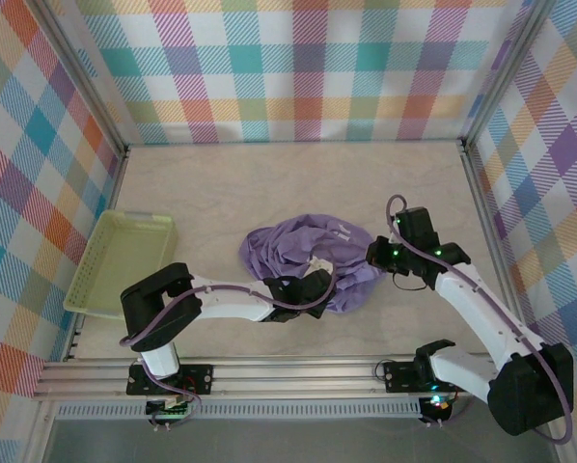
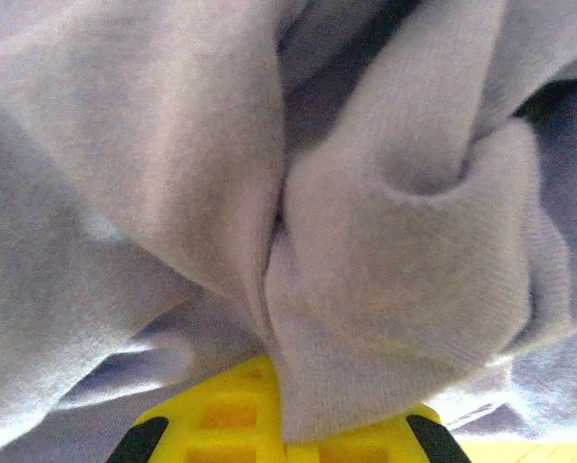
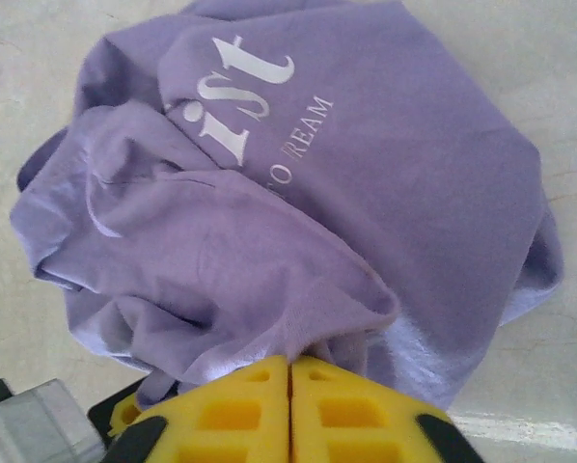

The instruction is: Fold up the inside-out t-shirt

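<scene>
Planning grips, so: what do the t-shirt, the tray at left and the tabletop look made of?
The t-shirt: soft matte lavender knit, probably cotton jersey; it crumples and shows fine knit texture up close. The tray: pale yellow-green plastic, apparently; moulded rim, even colour. The tabletop: smooth beige marbled surface, perhaps laminate.

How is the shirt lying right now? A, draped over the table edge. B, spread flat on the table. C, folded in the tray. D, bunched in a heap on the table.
D: the shirt is a crumpled mound on the table, apart from the tray.
</scene>
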